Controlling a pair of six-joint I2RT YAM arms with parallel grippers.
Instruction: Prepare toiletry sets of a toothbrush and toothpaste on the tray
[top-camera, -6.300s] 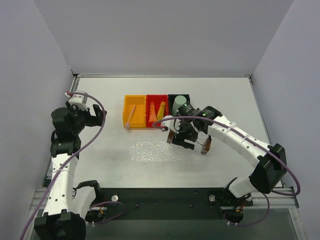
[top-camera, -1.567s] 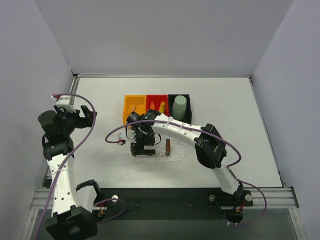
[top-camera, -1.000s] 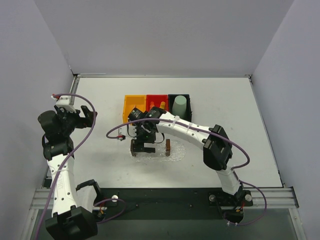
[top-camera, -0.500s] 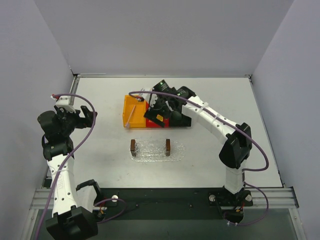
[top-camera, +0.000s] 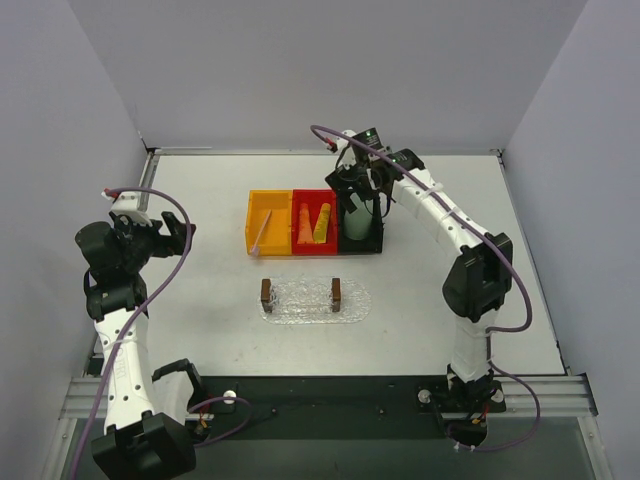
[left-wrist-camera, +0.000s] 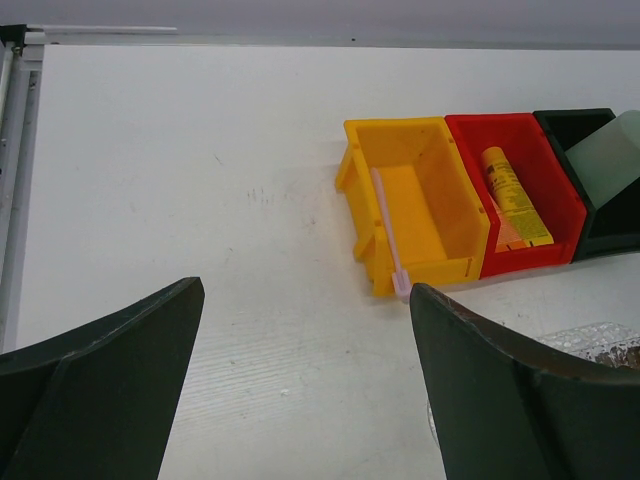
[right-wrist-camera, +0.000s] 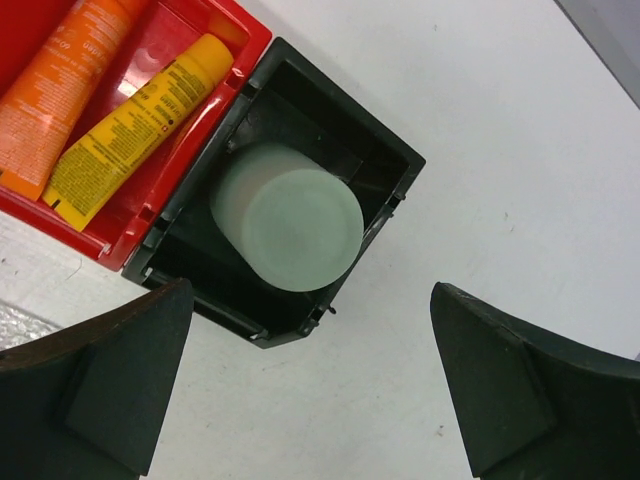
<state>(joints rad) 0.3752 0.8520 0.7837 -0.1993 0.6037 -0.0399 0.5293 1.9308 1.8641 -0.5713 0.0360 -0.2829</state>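
Observation:
The pale toothbrush (top-camera: 261, 233) lies in the orange bin (top-camera: 252, 212); it also shows in the left wrist view (left-wrist-camera: 386, 232). The orange toothpaste tube (top-camera: 303, 224) and the yellow tube (top-camera: 321, 222) lie in the red bin (top-camera: 314, 194); both show in the right wrist view (right-wrist-camera: 68, 82) (right-wrist-camera: 138, 128). The clear oval tray (top-camera: 302, 303) holds no tube or brush. My right gripper (top-camera: 362, 192) (right-wrist-camera: 310, 390) is open and empty above the black bin. My left gripper (top-camera: 176, 232) (left-wrist-camera: 305, 400) is open and empty at the far left.
A pale green cup (top-camera: 358, 216) (right-wrist-camera: 290, 216) stands in the black bin (top-camera: 373, 192) (right-wrist-camera: 385, 150) right of the red bin. Two small brown blocks (top-camera: 266, 292) (top-camera: 336, 292) stand on the tray's ends. The table's edge rail (left-wrist-camera: 12, 150) runs along the left.
My right arm has lifted off the tray and swung back and right, over the bins to the black bin. Two brown blocks stay on the tray. The left arm is still.

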